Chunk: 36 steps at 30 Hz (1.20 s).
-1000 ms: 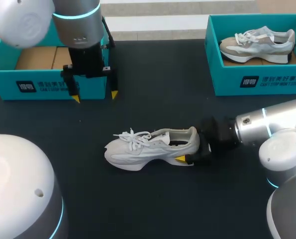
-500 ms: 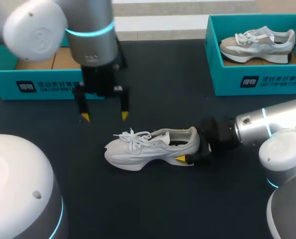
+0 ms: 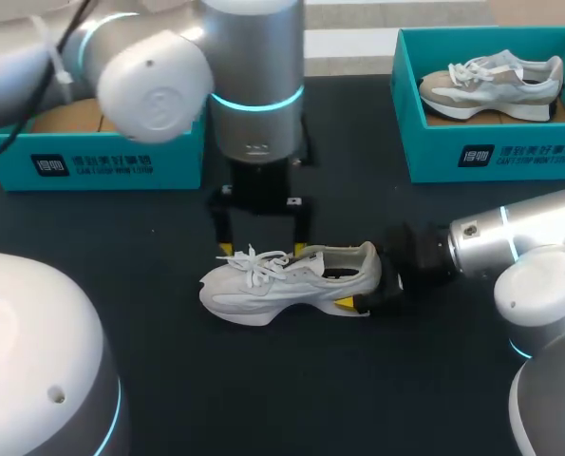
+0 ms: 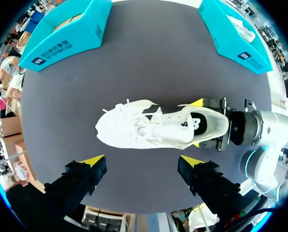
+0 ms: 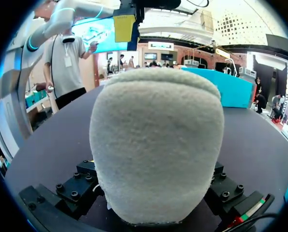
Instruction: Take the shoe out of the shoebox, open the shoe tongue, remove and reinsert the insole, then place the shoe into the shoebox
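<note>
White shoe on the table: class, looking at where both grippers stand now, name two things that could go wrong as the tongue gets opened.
1. The left gripper hangs open right over the laces; coming down, a finger may snag a loose loop instead of the tongue.
2. The right gripper clamps the white shoe only at its heel; a pull at the front might twist or drag it loose.

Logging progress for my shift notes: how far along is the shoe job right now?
Done: the shoe is out on the table. In hand: the right gripper clamps its heel; the open left gripper hovers over the laces. Left: tongue, insole, boxing.
</note>
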Tool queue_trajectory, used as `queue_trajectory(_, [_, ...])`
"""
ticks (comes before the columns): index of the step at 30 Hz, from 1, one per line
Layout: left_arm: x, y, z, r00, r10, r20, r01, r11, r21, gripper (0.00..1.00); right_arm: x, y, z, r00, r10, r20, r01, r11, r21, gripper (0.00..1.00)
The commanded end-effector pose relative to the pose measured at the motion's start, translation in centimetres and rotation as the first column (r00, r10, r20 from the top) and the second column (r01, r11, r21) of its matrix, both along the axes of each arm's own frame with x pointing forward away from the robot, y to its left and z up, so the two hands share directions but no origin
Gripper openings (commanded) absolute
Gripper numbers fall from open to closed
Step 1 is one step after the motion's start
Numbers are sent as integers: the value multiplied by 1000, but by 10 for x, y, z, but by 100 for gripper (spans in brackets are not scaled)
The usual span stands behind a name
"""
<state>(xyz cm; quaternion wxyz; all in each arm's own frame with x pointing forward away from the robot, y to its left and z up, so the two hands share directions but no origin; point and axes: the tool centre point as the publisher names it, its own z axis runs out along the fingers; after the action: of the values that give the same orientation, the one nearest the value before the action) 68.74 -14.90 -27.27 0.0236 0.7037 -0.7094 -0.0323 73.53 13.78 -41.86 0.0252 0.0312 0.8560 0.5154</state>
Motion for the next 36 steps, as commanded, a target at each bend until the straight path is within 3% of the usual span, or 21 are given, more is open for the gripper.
queue_trajectory(1, [0, -15, -2, 1000, -2, 0, 2, 1000, 24, 100, 1, 3, -5, 1000, -3, 0, 3, 1000, -2, 0])
queue_trajectory(14, [0, -15, -2, 1000, -2, 0, 2, 1000, 24, 100, 1, 3, -5, 1000, -3, 0, 3, 1000, -2, 0])
queue_trajectory(22, [14, -43, -3, 999, -43, 23, 42, 999, 20, 100, 1, 3, -5, 1000, -3, 0, 3, 1000, -2, 0])
queue_trajectory(36, [29, -65, -44, 998, -41, 49, 35, 993, 108, 100, 1, 3, -5, 1000, -3, 0, 3, 1000, -2, 0])
